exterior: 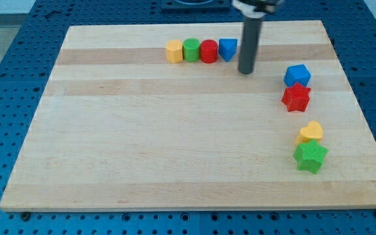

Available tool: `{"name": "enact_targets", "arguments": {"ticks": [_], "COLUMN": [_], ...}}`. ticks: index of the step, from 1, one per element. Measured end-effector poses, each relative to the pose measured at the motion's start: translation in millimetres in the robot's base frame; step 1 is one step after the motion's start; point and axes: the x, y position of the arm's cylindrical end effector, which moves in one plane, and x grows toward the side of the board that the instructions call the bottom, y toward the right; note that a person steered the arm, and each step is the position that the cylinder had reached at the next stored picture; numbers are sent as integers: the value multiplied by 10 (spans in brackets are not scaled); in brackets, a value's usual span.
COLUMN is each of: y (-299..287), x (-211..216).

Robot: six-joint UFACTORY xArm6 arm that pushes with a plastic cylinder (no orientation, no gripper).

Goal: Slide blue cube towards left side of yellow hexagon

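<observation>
A blue cube (297, 75) sits near the view's right edge of the wooden board, touching a red star (296, 98) just below it. A yellow hexagon (173, 50) is at the view's top, the left end of a row with a green cylinder (191, 49), a red cylinder (208, 51) and a blue triangular block (227, 48). My tip (246, 72) stands just right of and below the blue triangular block, well left of the blue cube and apart from it.
A yellow heart-shaped block (311, 132) and a green star (310, 156) sit together at the view's lower right. The wooden board (142, 130) lies on a blue perforated table (5, 78).
</observation>
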Motion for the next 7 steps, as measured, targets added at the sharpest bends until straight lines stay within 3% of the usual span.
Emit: {"name": "enact_targets", "arguments": {"ticks": [2, 3, 5, 7], "y": [1217, 1503, 1490, 1047], "x": [1, 33, 192, 258]}}
